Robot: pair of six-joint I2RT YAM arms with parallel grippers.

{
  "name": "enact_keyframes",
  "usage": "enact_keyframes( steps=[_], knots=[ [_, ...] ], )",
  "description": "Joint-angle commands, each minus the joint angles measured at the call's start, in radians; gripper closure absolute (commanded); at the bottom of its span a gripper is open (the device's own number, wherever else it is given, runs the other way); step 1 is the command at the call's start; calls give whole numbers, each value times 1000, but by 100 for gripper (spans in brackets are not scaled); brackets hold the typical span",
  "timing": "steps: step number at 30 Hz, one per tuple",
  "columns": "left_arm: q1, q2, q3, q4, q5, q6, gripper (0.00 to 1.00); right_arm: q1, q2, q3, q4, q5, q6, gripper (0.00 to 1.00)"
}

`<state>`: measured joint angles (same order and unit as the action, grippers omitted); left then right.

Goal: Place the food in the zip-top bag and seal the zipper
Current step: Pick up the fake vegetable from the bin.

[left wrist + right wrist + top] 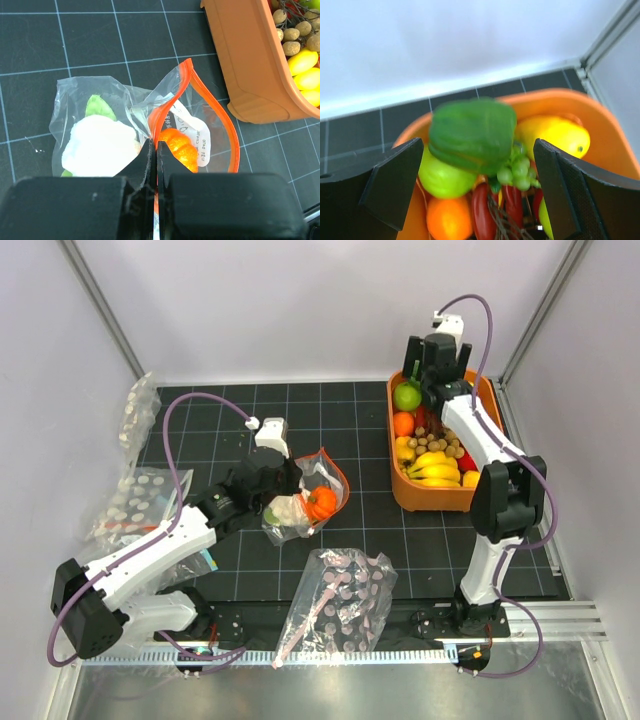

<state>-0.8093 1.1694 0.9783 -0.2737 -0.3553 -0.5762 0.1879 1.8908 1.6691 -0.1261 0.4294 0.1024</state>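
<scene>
The zip-top bag (75,95) lies on the black gridded surface (75,40) near the middle, between the two arms. The cauliflower (100,147) and the orange round piece (180,147) are already inside it, side by side. The zipper (227,125) is unsealed, its orange-red strip bowed into an open loop. The left end effector (154,150) is clenched on the near lip of that strip, just beside the orange piece, propping the mouth up.

Well apart, at the far right, the right end effector (477,144) hangs released over the orange tub (600,130) of mixed toy produce. Its fingers are spread wide on either side of the green bell pepper (472,132). The pepper is blurred in the wrist view and seems to touch neither finger, so it is not grasped.

The step in hand looks like fetching the last piece of food, with the bag held ready. The next move calls for the right fingers to close squarely on the glossy pepper, which may slip. The arm must lift it clear of the neighbouring fruit, carry it across and drop it through the loop without knocking the lip from the left grip. Sealing the strip from one end to the other comes after that.
</scene>
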Motion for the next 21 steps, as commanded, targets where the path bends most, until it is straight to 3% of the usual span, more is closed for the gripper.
enact_keyframes(
  steps=[1, 9, 21],
  knots=[
    [5, -11, 22, 41, -7, -5, 100, -2, 27, 139, 2, -8, -43, 0],
    [5, -19, 23, 39, -4, -7, 100, -4, 218, 300, -122, -18, 9, 0],
    [5, -24, 25, 34, -4, -7, 100, -15, 196, 146, -99, 71, 57, 0]
  ],
)
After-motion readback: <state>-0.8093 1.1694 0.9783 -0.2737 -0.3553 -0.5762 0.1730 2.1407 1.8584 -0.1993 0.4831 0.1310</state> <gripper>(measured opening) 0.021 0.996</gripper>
